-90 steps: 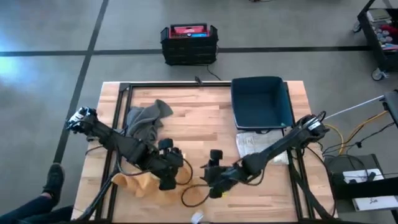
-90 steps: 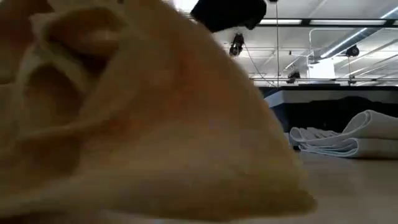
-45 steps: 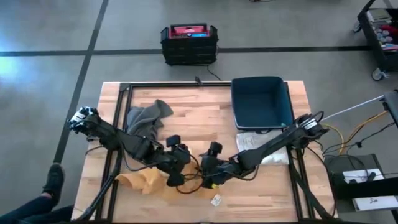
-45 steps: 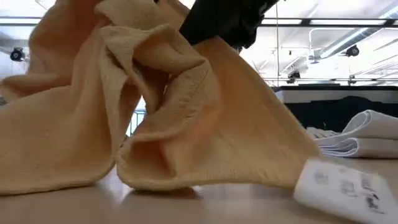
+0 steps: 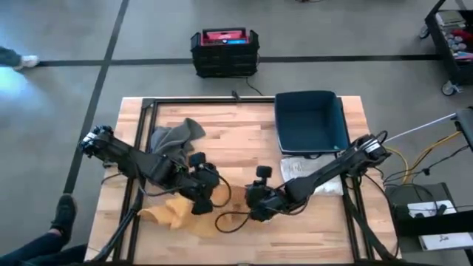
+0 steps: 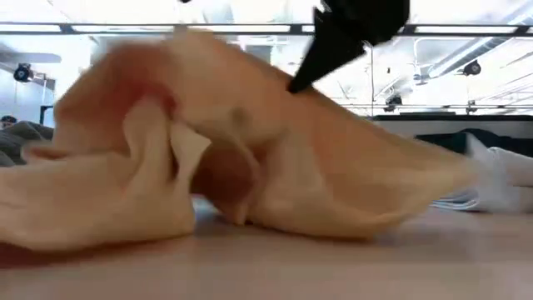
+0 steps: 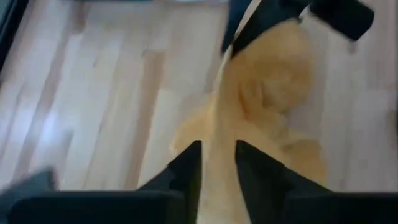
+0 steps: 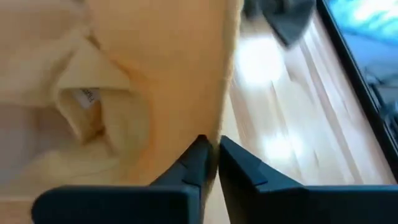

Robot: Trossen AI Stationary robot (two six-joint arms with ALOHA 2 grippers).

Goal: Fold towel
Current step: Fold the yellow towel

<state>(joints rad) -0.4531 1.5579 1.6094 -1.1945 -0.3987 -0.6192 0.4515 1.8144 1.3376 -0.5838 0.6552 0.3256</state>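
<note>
two pincers on one yellow towel

the left pincer (image 5: 201, 193) is open around the towel's (image 5: 171, 214) edge, and the right pincer (image 5: 253, 205) clamps another edge between narrow fingers (image 8: 196, 163). the cloth lies crumpled at the worktop's (image 5: 236, 140) near edge, with a grey cloth (image 5: 174, 142) behind the left arm.
</note>
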